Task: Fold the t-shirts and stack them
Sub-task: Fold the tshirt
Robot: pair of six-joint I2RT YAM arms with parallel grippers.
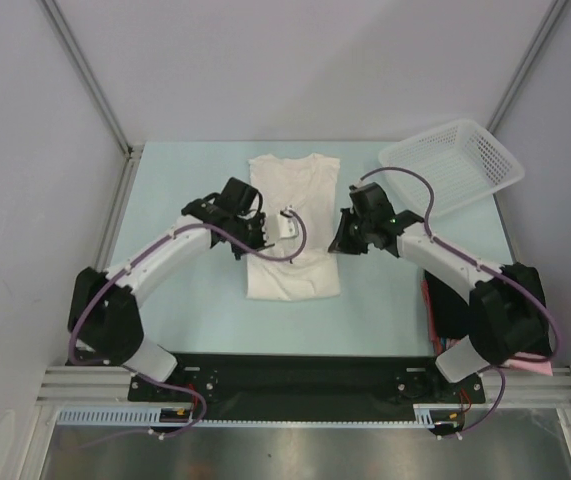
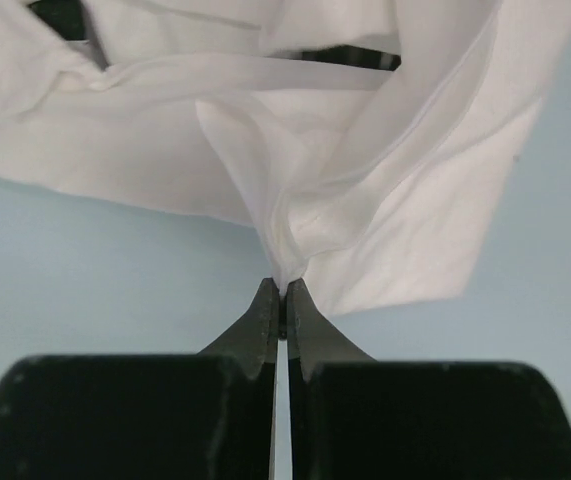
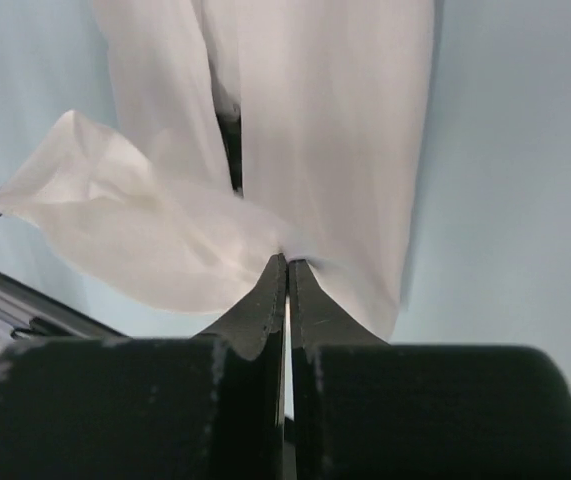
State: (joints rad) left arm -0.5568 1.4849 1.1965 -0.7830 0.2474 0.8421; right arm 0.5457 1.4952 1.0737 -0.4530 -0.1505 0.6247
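A small pale patch (image 1: 287, 222) with dark marks showed just beside the left hand (image 1: 270, 228) in the top view, too small to read and too small to tell what it was.

The white t-shirt (image 1: 293, 190) was partly lifted off the middle of the pale blue desk (image 1: 175, 310), between the two arms. Its long axis ran from the near edge to the far edge. The collar pointed to the far side and the straight hem to the arms' bases. From above it was a plain, tall rectangle, with no sleeve standing out at either side.

The left hand (image 2: 281, 290) was closed on a gathered fold of the white t-shirt (image 2: 365, 180) at the shirt's left edge. The cloth rose from the closed tips in soft creases. The right hand (image 3: 287, 262) was likewise clamped on a pinch of the white t-shirt (image 3: 325, 120), with a loose flap spreading away to one side. From above, the right hand (image 1: 343, 235) sat at the shirt's right edge, level with the left one.

The cloth was thin, unprinted and slightly see-through at its single layers.

A white mesh basket (image 1: 455, 165) stood at the far right corner, well apart from the shirt. Under the right arm lay a black t-shirt (image 1: 452, 312), mostly hidden, and by that arm's base a pink t-shirt (image 1: 538, 368) showed only an edge.
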